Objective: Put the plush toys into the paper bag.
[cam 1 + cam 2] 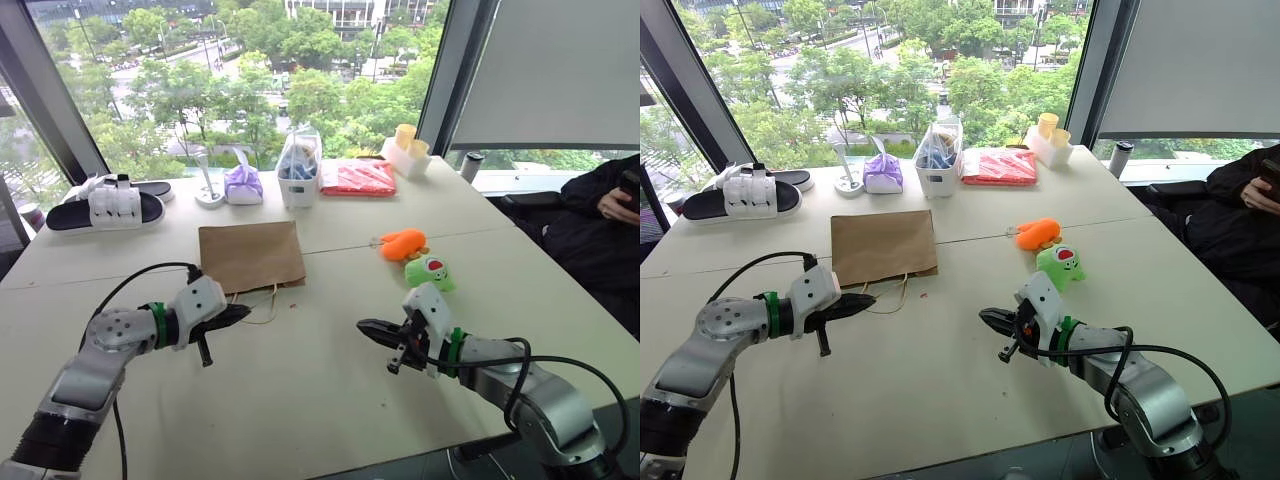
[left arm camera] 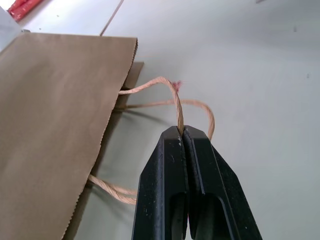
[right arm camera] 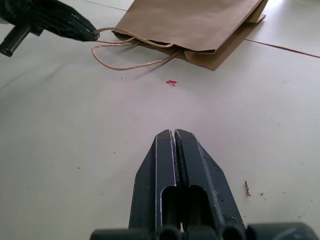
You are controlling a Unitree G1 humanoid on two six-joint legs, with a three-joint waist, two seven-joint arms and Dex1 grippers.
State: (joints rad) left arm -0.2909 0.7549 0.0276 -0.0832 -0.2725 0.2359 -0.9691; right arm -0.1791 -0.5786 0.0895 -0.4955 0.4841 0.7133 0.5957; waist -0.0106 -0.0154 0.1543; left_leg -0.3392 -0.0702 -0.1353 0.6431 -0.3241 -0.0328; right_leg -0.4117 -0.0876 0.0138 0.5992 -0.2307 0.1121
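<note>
The brown paper bag (image 1: 251,256) lies flat in the middle of the white table, its twisted loop handles (image 2: 176,102) toward me. My left gripper (image 1: 240,314) is shut on the upper handle, pinching it just off the bag's mouth; the right wrist view shows the same grip (image 3: 95,36). The orange plush toy (image 1: 403,243) and the lime green plush toy (image 1: 429,271) lie side by side to the right of the bag. My right gripper (image 1: 363,326) hovers shut and empty over bare table in front of the green toy.
Along the window edge stand a purple pouch (image 1: 243,184), a clear bag of blue items (image 1: 299,168), a red packet (image 1: 357,177), a white box with yellow cups (image 1: 407,152) and black-and-white sandals (image 1: 105,207). A person sits at the far right (image 1: 600,225).
</note>
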